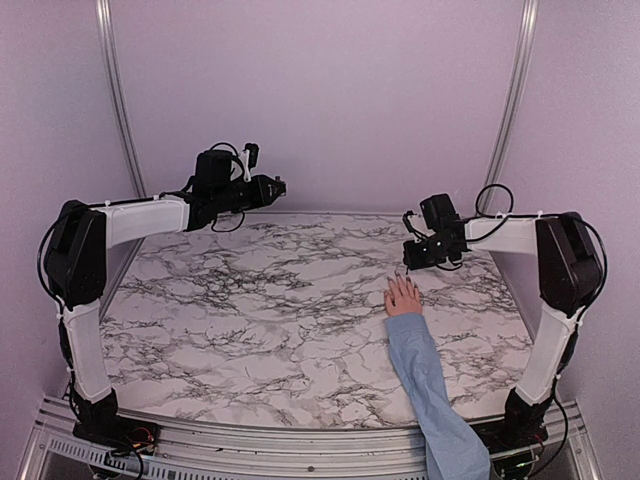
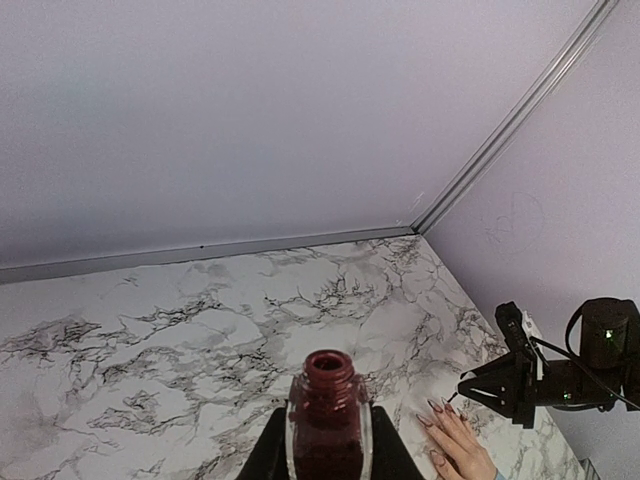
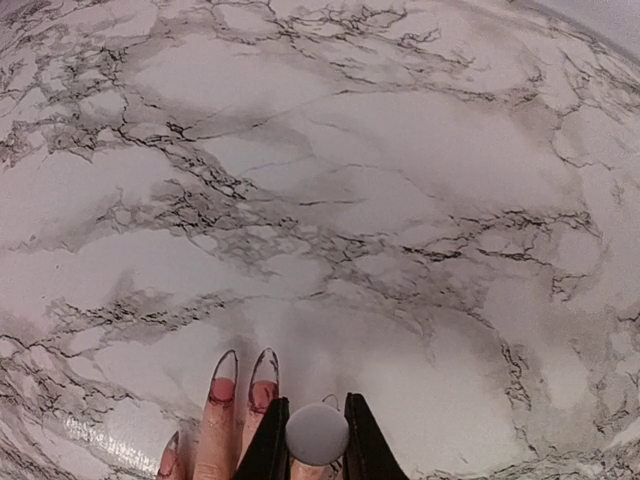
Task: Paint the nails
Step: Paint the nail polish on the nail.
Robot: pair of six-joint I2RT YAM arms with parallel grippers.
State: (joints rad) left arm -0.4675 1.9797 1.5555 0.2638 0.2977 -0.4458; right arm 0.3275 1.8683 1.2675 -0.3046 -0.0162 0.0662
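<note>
Nails (image 1: 403, 283) on a small pink hand (image 1: 404, 298) lay flat on the marble table (image 1: 250, 330), toward its right side, with a blue sleeve (image 1: 428, 385) running back to the near edge. From above, the right claw (image 1: 408, 262) hung just beyond the fingertips, and I couldn't tell if it touched them. The left claw (image 1: 281, 186) hung high over the far left, well apart from the hand.

From the left wrist, that claw was clamped round an open bottle (image 2: 328, 400) of dark red polish. The nails showed low to its right, under the other claw's tip.

From the right wrist, the right claw pinched a pale round cap (image 3: 317, 433). Two long pointed nails, reddish, lay just left of its fingers.
</note>
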